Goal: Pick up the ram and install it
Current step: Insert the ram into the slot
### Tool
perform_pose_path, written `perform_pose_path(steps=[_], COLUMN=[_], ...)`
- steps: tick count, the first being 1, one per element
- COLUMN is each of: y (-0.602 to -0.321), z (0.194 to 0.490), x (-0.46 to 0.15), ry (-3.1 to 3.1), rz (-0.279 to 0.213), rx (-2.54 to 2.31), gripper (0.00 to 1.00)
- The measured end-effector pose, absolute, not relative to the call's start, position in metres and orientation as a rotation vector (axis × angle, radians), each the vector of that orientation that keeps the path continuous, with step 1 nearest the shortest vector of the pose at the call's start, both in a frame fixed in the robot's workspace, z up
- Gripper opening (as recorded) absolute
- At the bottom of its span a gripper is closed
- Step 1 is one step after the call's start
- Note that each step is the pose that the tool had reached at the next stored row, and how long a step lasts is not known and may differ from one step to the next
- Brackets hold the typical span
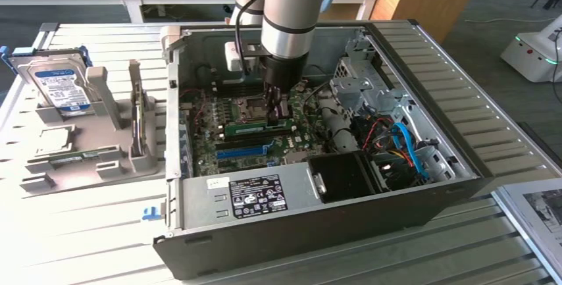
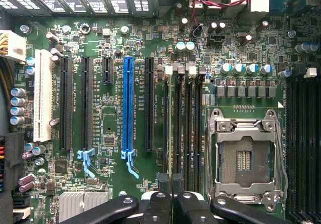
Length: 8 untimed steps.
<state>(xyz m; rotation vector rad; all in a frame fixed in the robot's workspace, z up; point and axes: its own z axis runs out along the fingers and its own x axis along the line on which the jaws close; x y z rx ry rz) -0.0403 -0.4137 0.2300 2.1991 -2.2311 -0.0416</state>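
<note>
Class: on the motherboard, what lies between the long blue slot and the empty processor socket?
In the wrist view, between the blue slot and the processor socket lie one black slot and a row of narrow dark memory slots.

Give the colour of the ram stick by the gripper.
Green: the ram stick, best in the exterior view.

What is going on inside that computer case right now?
The robot arm is reaching into the open black and grey computer case. Its jaws are shut at one end of the thin green ram stick, which stands on edge along the memory slots beside the silver processor socket. Whether it is seated cannot be told.
</note>
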Motion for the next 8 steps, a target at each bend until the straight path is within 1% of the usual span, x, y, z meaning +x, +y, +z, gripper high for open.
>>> perform_pose_path(steps=[8], y=[-0.4137], z=[0.2283], x=[-0.0403], ry=[-2.231], rz=[-0.042], rx=[2.199], gripper=[0.12])
